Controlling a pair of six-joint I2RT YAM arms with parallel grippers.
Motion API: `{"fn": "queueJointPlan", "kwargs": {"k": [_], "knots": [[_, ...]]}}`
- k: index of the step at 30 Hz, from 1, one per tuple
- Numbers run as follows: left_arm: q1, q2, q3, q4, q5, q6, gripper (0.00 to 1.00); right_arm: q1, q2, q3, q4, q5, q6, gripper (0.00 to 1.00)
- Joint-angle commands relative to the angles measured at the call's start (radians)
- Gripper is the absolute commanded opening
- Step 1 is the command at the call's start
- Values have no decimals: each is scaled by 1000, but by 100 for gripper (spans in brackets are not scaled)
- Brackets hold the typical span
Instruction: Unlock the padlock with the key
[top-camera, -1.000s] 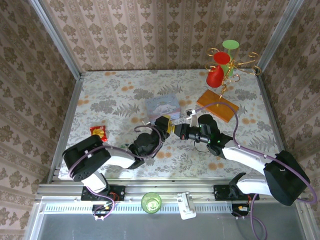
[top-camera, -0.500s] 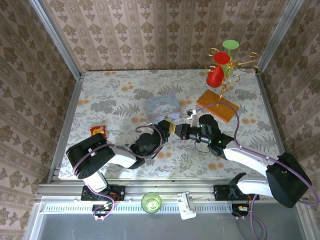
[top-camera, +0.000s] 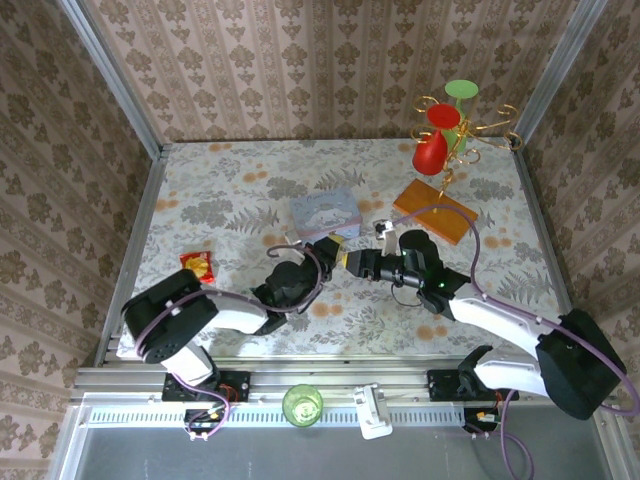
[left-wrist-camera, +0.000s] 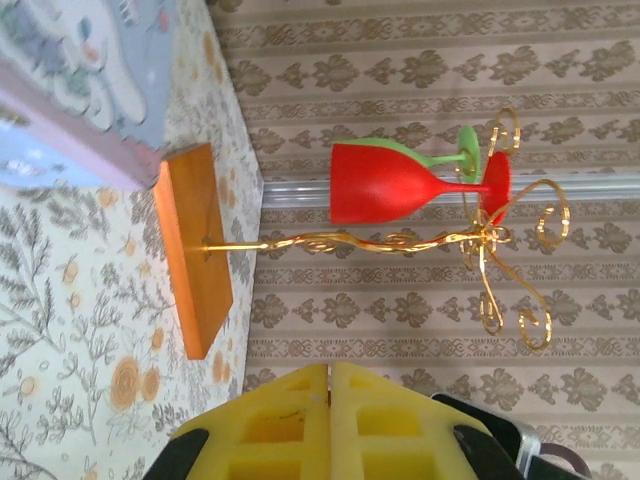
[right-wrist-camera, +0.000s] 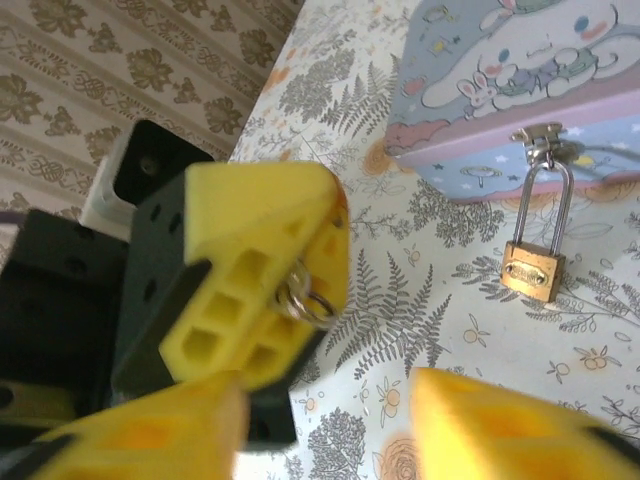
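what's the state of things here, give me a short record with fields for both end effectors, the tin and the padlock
left end effector: shut, pinching a silvery key ring between its yellow pads
right end effector: open, holding nothing
tin: pale blue, cartoon lid down, resting on the table
padlock: brass, hanging by its shackle from the hasp on the tin's front, shackle looks closed
task status: not yet unlocked

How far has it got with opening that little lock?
Done: the left pincer is shut on a key ring, presumably the key's. In hand: the right pincer stands open beside it. Left: the padlock hangs closed on the tin's clasp, untouched.
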Motion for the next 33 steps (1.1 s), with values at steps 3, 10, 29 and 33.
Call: {"fn": "queueJointPlan", "kwargs": {"k": [3,10,29,33], "knots": [[34,-191,118,-372,136,351,0,-75,-136,-24,6,-73,-168,84],[51,-259,193,-447,324,580,0,-218,-77,46,169,-496,-149,76],[29,-277,171,-318,351,626,0,-177,-3,67,335,-568,-62,34],[24,-298,175,-349,343,640,0,-179,5,61,321,-554,-70,32]]}}
